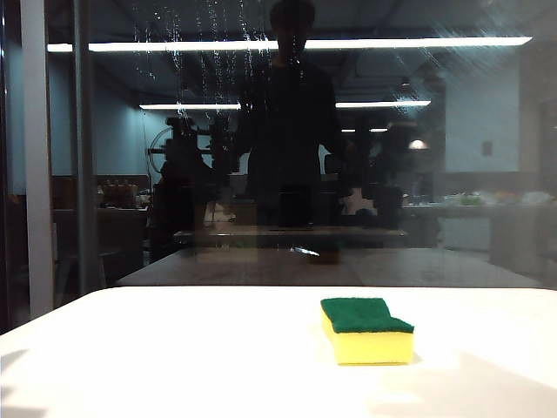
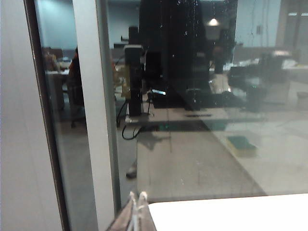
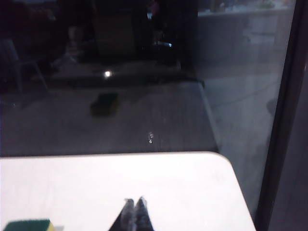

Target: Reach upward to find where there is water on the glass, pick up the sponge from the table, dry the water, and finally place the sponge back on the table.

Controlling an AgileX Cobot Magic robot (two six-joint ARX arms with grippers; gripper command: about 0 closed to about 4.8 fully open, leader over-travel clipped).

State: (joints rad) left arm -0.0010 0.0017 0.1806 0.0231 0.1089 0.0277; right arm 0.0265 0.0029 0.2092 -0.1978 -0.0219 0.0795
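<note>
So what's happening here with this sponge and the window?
Nothing is being handled yet. The sponge lies untouched on the white table, green side up, in front of the glass. Water streaks run down the upper part of the pane. The left end effector and right end effector are both shut and empty, near the table's edge facing the glass.

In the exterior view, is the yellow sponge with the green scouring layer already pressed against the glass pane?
No, the yellow foam sponge with its green scouring layer lies flat on the white table, apart from the dark glass pane.
</note>
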